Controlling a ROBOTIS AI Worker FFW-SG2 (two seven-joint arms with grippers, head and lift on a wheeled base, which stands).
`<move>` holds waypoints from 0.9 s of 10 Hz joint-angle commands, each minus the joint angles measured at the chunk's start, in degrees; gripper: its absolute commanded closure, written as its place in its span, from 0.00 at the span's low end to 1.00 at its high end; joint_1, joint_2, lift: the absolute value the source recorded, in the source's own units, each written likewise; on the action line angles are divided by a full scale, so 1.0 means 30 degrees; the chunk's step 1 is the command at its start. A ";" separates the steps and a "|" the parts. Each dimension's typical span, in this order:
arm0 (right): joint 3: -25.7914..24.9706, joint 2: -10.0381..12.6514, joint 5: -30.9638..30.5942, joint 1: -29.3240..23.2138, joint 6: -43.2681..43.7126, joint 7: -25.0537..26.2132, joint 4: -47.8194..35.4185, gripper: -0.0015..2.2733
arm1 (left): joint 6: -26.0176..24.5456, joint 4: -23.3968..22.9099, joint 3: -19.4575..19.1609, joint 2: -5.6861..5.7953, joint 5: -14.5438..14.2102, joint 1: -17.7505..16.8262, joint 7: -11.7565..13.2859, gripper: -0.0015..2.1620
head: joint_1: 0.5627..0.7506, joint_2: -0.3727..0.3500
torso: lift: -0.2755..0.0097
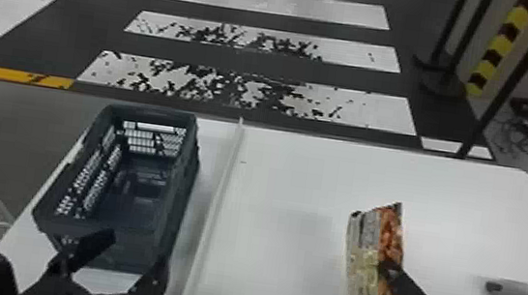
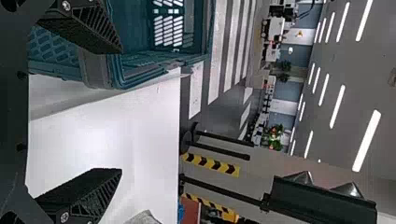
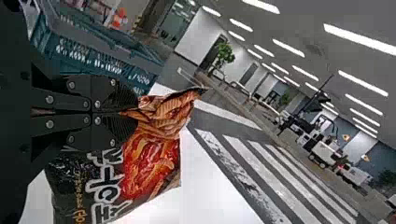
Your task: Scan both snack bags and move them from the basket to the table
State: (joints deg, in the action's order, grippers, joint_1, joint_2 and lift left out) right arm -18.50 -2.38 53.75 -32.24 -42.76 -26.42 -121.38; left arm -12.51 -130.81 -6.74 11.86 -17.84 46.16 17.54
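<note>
White table (image 1: 293, 177), lower right: black right gripper (image 1: 389, 269) pinches red-and-black snack bag (image 1: 363, 265) outside blue plastic basket (image 1: 130, 246), release remaining; black left gripper (image 2: 120, 109) gapes empty.

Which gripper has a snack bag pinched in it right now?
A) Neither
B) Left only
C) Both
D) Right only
D: the right gripper is closed on the edge of the snack bag, while the left gripper stands open with nothing between its fingers.
</note>
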 commanded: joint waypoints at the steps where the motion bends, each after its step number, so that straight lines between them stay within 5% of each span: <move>1: -0.1129 0.0118 0.3118 0.0406 -0.1963 -0.0391 0.0675 0.99 | 0.0081 -0.0021 0.0049 -0.0029 -0.0001 0.0051 0.0042 0.04 | 0.70 0.57 | 0.62; 4: -0.2154 0.0294 0.4729 0.0699 -0.2432 -0.0537 0.1261 0.99 | 0.0491 -0.0080 0.0255 -0.0176 0.0117 0.0227 0.0364 0.04 | 0.70 0.55 | 0.62; 9: -0.4117 0.0809 0.4056 0.0581 0.0087 0.0459 0.4279 0.99 | 0.0667 -0.0197 0.0255 -0.0205 0.0175 0.0520 0.0774 0.04 | 0.70 0.37 | 0.62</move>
State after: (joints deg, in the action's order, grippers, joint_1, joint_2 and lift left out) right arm -30.32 -0.03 66.51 -30.21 -43.45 -25.04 -108.66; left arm -10.50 -131.29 -5.98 11.24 -17.36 47.64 19.89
